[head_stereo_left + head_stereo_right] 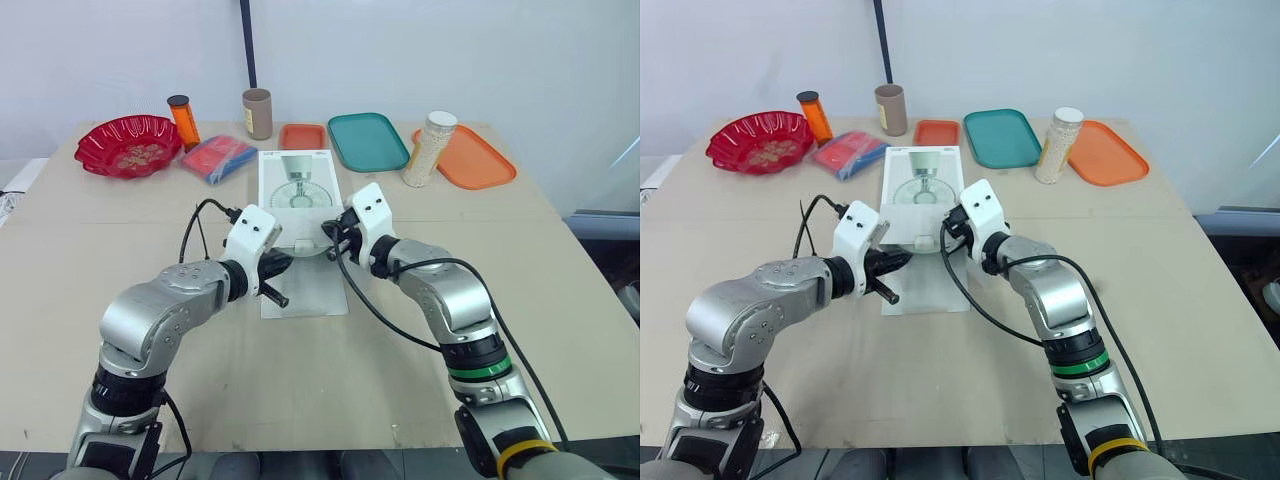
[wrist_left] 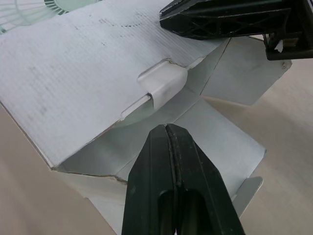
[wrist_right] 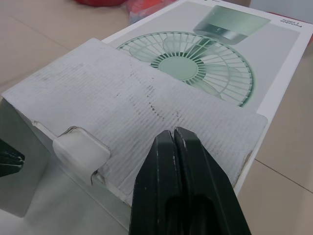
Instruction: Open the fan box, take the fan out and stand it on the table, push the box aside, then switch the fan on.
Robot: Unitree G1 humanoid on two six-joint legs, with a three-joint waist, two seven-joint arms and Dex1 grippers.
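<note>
Tan table [image 1: 560, 300], one fan box [image 1: 276, 212], left fingers [image 2: 150, 183], right fingers [image 3: 152, 196], both apparently closed.

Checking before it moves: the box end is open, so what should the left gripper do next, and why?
Probably open the left gripper and ease it into the open end of the fan box: the lid flap is folded back under the right gripper, and the left one is shut at the opening.
</note>
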